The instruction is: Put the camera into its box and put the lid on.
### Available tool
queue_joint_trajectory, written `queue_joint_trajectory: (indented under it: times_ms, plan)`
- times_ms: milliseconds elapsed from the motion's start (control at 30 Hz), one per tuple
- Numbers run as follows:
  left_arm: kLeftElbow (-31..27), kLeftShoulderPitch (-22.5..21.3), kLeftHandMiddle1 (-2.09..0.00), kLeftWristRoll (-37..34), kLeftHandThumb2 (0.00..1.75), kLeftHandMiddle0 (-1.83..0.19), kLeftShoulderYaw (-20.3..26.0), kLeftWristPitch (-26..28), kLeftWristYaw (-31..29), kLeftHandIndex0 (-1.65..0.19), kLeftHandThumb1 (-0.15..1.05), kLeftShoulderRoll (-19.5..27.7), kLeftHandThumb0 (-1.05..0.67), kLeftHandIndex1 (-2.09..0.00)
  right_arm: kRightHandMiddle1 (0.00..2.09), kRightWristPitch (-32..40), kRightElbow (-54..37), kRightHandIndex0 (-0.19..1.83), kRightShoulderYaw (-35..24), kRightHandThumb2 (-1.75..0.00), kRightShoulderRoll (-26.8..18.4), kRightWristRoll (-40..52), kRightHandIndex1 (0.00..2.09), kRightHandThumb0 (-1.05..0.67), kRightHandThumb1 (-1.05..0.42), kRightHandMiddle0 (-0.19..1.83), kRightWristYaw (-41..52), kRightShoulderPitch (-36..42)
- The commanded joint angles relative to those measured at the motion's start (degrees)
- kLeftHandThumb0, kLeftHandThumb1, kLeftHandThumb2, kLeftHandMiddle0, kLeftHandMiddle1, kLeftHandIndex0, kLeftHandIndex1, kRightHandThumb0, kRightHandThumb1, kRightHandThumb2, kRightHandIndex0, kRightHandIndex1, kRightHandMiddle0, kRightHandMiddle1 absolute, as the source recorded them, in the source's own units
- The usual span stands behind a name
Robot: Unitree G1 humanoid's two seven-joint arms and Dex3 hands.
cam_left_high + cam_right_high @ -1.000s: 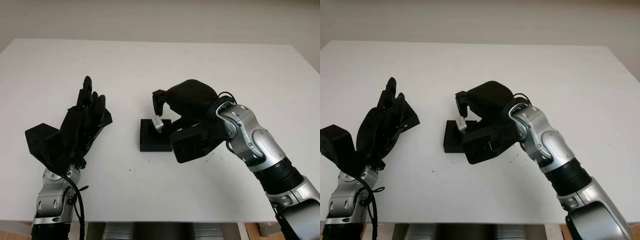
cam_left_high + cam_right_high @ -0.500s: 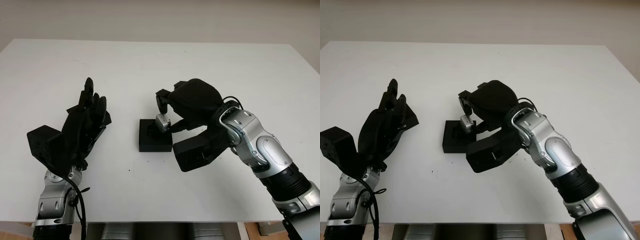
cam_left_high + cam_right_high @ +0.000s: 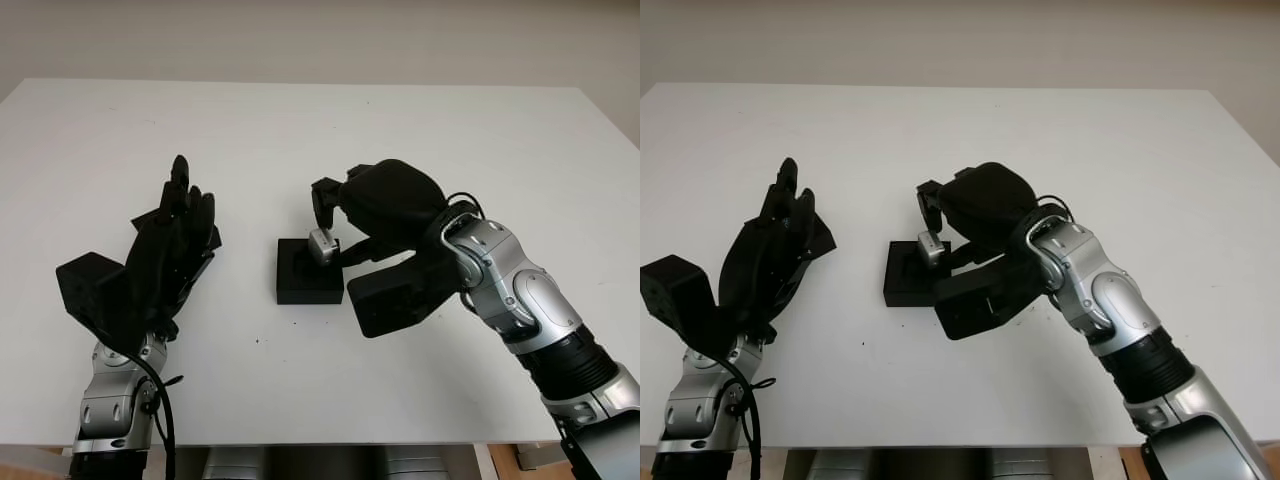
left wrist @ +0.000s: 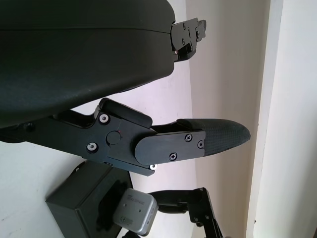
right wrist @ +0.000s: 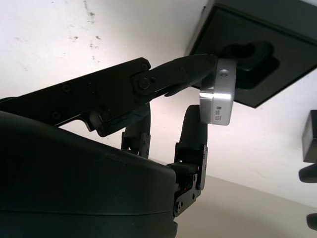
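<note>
A small silver camera (image 3: pixel 323 246) is pinched in my right hand (image 3: pixel 332 230), just above the right end of the black open box (image 3: pixel 302 280). The right wrist view shows the camera (image 5: pixel 218 91) between two fingers, hanging over the box's shaped foam recess (image 5: pixel 250 57). The camera is tilted and I cannot tell whether it touches the box. My left hand (image 3: pixel 185 200) is open and raised over the table to the box's left. A flat black piece (image 3: pixel 213 238), perhaps the lid, pokes out from behind that hand and is mostly hidden.
The white table (image 3: pixel 420 130) stretches wide behind and to both sides of the box. My right forearm (image 3: pixel 520 300) crosses the front right part of the table. The table's front edge (image 3: pixel 330 440) lies close to both arms.
My right hand has shifted slightly right with the camera, staying over the box's right end. The left hand has barely moved.
</note>
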Motion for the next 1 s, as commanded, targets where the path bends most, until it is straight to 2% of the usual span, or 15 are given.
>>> queue_joint_trajectory:
  times_ms: [0, 133, 267, 400, 567, 700, 867, 967]
  plan:
    - [-0.72, 0.36, 0.0, 0.02, 0.52, 0.19, 0.01, -0.01, -0.05, 0.19, 1.05, 0.21, -0.77, 0.0, 1.92, -0.29, 0.3, 0.33, 0.72, -0.24, 0.35, 0.18, 1.5, -0.53, -1.05, 0.37, 0.47, -0.1]
    - [-0.78, 0.37, 0.0, 0.05, 0.52, 0.19, -0.03, 0.08, -0.08, 0.19, 1.05, 0.28, -0.77, 0.0, 1.88, -0.28, 0.71, 0.33, 1.6, -0.24, 0.67, -0.73, 1.5, -0.53, -1.05, 0.4, 0.25, -0.24]
    - [-0.6, 0.27, 0.0, 0.11, 0.51, 0.19, -0.04, -0.13, -0.1, 0.19, 1.05, 0.3, -0.78, 0.0, 2.01, -2.29, 2.17, 0.33, 2.26, -0.26, 0.97, -0.64, 1.7, -0.51, -1.05, 0.39, -1.82, -0.07]
    - [-0.75, 0.4, 0.0, 0.12, 0.51, 0.19, -0.06, -0.05, 0.05, 0.19, 1.05, 0.16, -0.78, 0.0, 1.97, -3.0, 2.98, 0.32, 2.86, -0.3, 1.56, -0.64, 1.74, -0.54, -1.05, 0.37, -1.51, -0.59]
    - [-0.9, 0.68, 0.0, -0.08, 0.5, 0.19, 0.03, -0.09, 0.31, 0.19, 1.05, -0.21, -0.77, 0.0, 1.91, -3.01, 3.21, 0.3, 2.45, -0.28, 2.24, 0.48, 1.74, -0.58, -1.05, 0.28, -1.81, -0.5]
    - [-0.73, 0.94, 0.0, 0.09, 0.51, 0.19, -0.02, -0.67, 0.2, 0.19, 1.05, -0.18, -0.76, 0.0, 2.06, -2.43, 3.58, 0.18, 0.6, -0.2, 2.7, 5.01, 1.83, -0.58, -1.05, 0.1, 0.26, -0.78]
    - [-0.72, 1.05, 0.0, -0.21, 0.51, 0.19, 0.0, -0.49, -0.15, 0.19, 1.05, -0.04, -0.76, 0.0, 1.77, -0.53, 4.25, 0.02, -4.13, -0.05, 3.1, 13.73, 1.62, -0.57, -0.97, 0.03, 2.97, -2.15]
    - [-1.06, 1.23, 0.0, 0.18, 0.52, 0.19, -0.02, -0.35, 0.3, 0.19, 1.05, -0.03, -0.77, 0.0, 1.45, 1.18, 4.59, 0.03, -7.96, -0.05, 3.02, 20.22, 1.25, -0.6, -0.91, 0.08, 4.35, -2.36]
